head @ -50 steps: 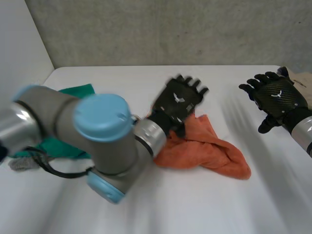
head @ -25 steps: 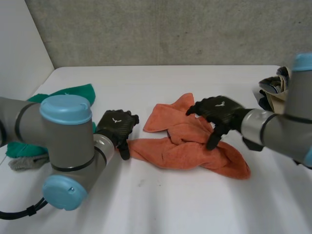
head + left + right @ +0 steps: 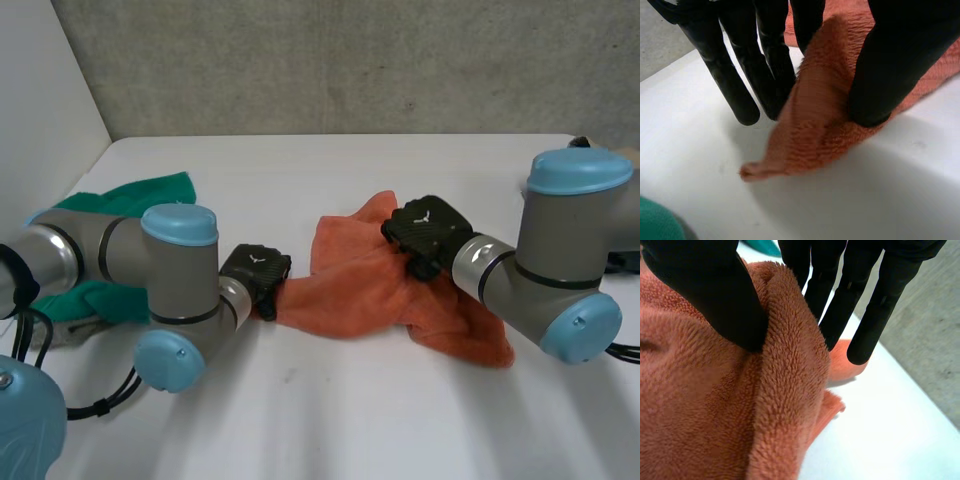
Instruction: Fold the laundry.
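While we're clearly nowhere near a neat fold yet, we're looking at the orange towel (image 3: 370, 290) lying bunched in the middle of the white table (image 3: 330, 410), with its right end trailing toward the near side. Our left hand (image 3: 255, 270) is sitting at the towel's left corner. In the left wrist view it's pinching that corner between the thumb and straight fingers, with the very tip drooping onto the table. Our right hand (image 3: 425, 228) is sitting on the far right part of the towel, and in its own wrist view it's squeezing a raised ridge of terry between the thumb and the fingers. We're also seeing a green cloth (image 3: 150, 190) lying far left behind the left arm, well apart from the orange one.

Handling-wise, we're guessing it's light, soft and totally floppy. The pile is thick and looped, so it probably isn't slipping easily, and there's nothing fragile about it. It's sagging wherever we're not holding it, so we're thinking corners and hems are the places to be grabbing. As far as we can tell, the right hand is holding a fold rather than a corner, so we're expecting some bunching if the hands pull apart
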You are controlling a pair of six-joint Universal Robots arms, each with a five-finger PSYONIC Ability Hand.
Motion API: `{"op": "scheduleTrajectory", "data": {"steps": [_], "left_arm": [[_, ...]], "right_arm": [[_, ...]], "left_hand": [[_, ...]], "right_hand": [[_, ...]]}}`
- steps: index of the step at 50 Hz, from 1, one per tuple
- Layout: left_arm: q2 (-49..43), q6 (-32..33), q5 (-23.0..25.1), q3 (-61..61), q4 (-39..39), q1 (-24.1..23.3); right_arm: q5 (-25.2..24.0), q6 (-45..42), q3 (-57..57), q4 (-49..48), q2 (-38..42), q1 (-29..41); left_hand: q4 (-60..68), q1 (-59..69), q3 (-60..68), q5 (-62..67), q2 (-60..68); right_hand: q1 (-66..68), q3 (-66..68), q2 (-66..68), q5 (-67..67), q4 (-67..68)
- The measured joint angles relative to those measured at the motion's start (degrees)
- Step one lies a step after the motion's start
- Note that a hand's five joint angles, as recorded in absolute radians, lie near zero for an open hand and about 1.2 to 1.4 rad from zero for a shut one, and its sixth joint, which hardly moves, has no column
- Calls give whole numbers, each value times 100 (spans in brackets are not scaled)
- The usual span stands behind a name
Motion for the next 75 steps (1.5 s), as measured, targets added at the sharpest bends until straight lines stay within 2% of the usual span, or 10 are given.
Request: {"op": "scheduleTrajectory", "data": {"steps": [6,16,27,37,41,47,53,57,65,75], "left_arm": [[182,248,-273,163,146,62],[1738,324,-976,-156,383,95],[2920,493,-728,-591,173,165],[2288,996,-635,-447,-15,196],[1742,1301,-655,27,144,225],[1125,1780,-677,1512,1286,205],[1387,1834,-691,2198,3077,118],[1595,1813,-693,2061,3535,72],[1751,1789,-673,1031,3334,-10],[1827,1787,-660,-562,2934,-67]], "right_arm": [[17,20,35,49,-443,-29],[15,-195,-64,819,-1494,-550],[-42,-1157,-360,2181,-2271,-1652],[-54,-1682,-140,2678,-1903,-1717],[14,-1624,-400,2256,-1408,-1676],[405,-648,-1387,240,-697,-1475],[724,909,-1219,-2698,-899,-1205],[774,1410,-713,-3403,-1227,-1165],[615,1398,110,-1906,-1469,-1168],[158,-564,1322,1111,-1337,-1237]], "left_hand": [[279,98,274,601,280],[292,98,274,656,281],[292,98,281,686,296],[293,98,297,687,301],[294,98,304,687,305],[295,98,305,686,306],[295,98,305,687,306],[296,98,305,764,306],[296,98,306,764,306],[315,98,307,763,306]], "right_hand": [[0,11,0,0,5],[0,38,0,0,16],[305,38,54,287,25],[305,38,54,287,26],[305,38,54,287,27],[305,65,54,287,27],[305,66,54,290,30],[305,66,54,319,30],[305,66,54,332,30],[160,-433,-391,-97,-493]]}}
